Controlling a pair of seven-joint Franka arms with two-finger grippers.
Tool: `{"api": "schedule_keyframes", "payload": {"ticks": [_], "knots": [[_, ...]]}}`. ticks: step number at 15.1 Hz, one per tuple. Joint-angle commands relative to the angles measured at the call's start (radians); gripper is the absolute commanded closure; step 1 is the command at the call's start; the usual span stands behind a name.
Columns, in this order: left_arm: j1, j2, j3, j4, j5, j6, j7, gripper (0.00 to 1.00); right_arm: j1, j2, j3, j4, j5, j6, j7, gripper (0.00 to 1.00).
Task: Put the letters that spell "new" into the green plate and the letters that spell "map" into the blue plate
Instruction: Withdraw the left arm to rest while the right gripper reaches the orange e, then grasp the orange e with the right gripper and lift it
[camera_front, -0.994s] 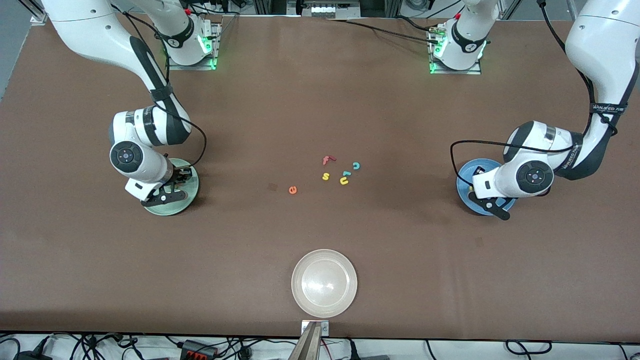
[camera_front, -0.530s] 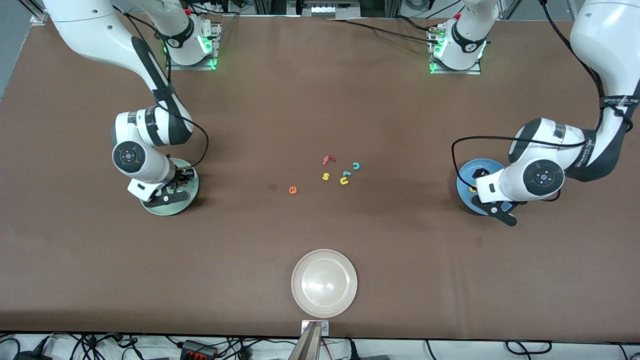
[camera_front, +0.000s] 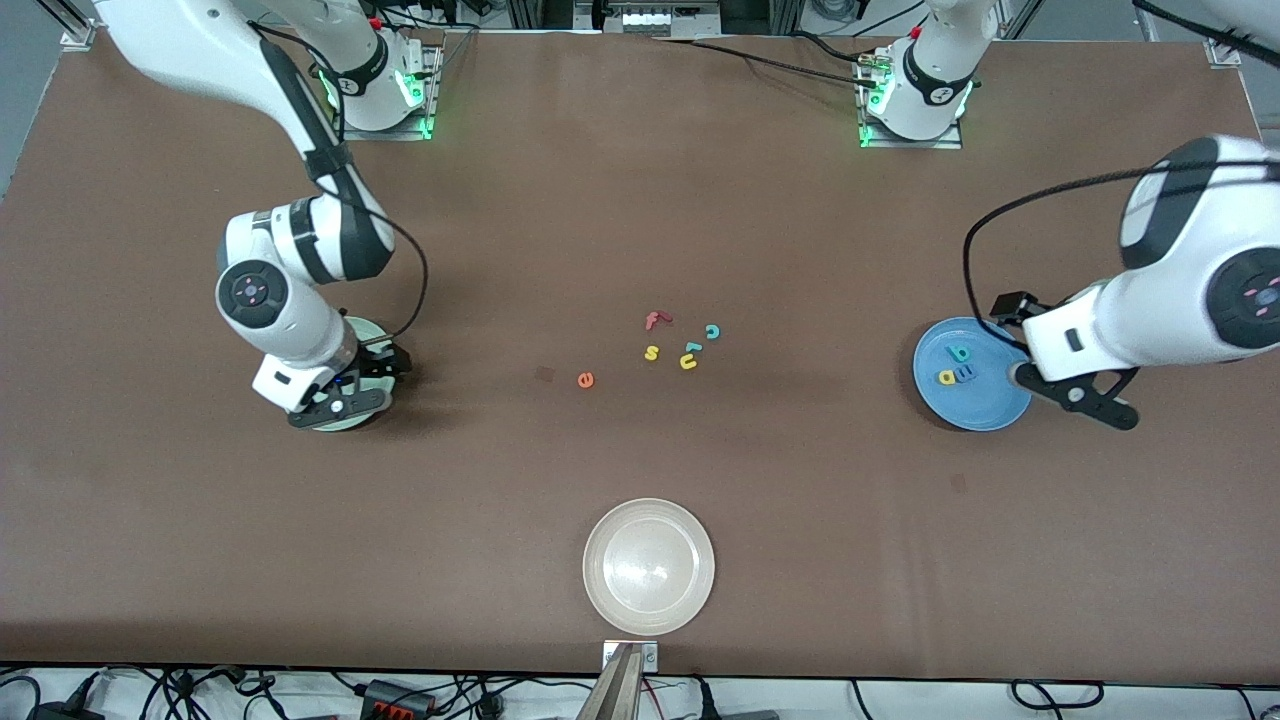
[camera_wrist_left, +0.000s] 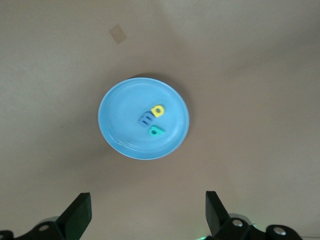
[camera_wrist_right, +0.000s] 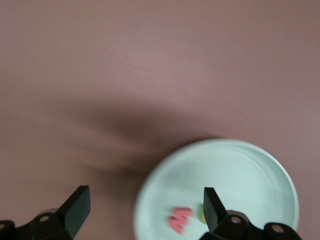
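The blue plate (camera_front: 988, 405) holds the blue "m" (camera_front: 965, 373), yellow "a" (camera_front: 945, 377) and teal "p" (camera_front: 961, 353). In the left wrist view the same plate (camera_wrist_left: 122, 137) shows "m" (camera_wrist_left: 146, 119), "a" (camera_wrist_left: 158, 110) and "p" (camera_wrist_left: 156, 131). My left gripper (camera_front: 1078, 398) hangs open and empty over the plate's edge toward the left arm's end of the table. My right gripper (camera_front: 338, 408) is open over the green plate (camera_front: 368, 336), which it mostly hides. The right wrist view shows the green plate (camera_wrist_right: 240, 170) holding the pinkish "w" (camera_wrist_right: 179, 219) and a sliver of the olive "n" (camera_wrist_right: 202, 215). The orange "e" (camera_front: 586, 380) lies mid-table.
A red "f" (camera_front: 655, 320), yellow "s" (camera_front: 651, 352), teal "c" (camera_front: 712, 332), yellow "u" (camera_front: 688, 362) and a small teal letter (camera_front: 692, 348) cluster beside the "e". A cream-white plate (camera_front: 600, 530) sits near the front edge.
Both grippers opened and rose. The left arm drew back toward its end of the table, uncovering the three letters in the blue plate. The right gripper stayed over the green plate.
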Motion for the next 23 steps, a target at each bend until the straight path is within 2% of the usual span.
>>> {"api": "schedule_keyframes", "payload": {"ticks": [1, 3, 5, 6, 8, 10, 12, 14, 18, 23], "knots": [[-0.136, -0.133, 0.227, -0.014, -0.147, -0.013, 0.002, 0.0, 0.114, 0.05, 0.014, 0.084, -0.001, -0.002, 0.044, 0.0], [-0.218, -0.194, 0.367, -0.028, -0.218, -0.011, -0.021, 0.0, 0.204, 0.105, 0.012, 0.142, -0.004, -0.005, 0.226, 0.0], [-0.346, -0.275, 0.54, -0.092, -0.294, 0.035, -0.141, 0.0, 0.254, 0.166, 0.012, 0.199, -0.002, -0.008, 0.368, 0.0], [-0.398, -0.323, 0.601, -0.15, -0.325, 0.087, -0.224, 0.0, 0.283, 0.188, 0.012, 0.214, -0.001, -0.007, 0.399, 0.0], [-0.444, -0.403, 0.666, -0.275, -0.331, 0.206, -0.26, 0.0, 0.333, 0.223, 0.009, 0.244, -0.001, -0.008, 0.455, 0.0], [-0.449, -0.449, 0.668, -0.341, -0.33, 0.289, -0.258, 0.0, 0.352, 0.258, 0.011, 0.29, 0.004, -0.008, 0.532, 0.0], [-0.441, -0.475, 0.657, -0.359, -0.321, 0.291, -0.246, 0.0, 0.393, 0.295, 0.011, 0.322, 0.001, -0.008, 0.595, 0.0], [-0.431, -0.49, 0.651, -0.372, -0.319, 0.287, -0.138, 0.0, 0.395, 0.321, 0.011, 0.342, 0.001, -0.007, 0.633, 0.06], [-0.434, -0.475, 0.65, -0.32, -0.321, 0.213, -0.104, 0.0, 0.396, 0.358, 0.011, 0.366, 0.006, -0.002, 0.673, 0.11], [-0.437, -0.425, 0.651, -0.248, -0.319, 0.208, -0.1, 0.0, 0.396, 0.395, 0.011, 0.419, 0.035, -0.001, 0.677, 0.23]]}}
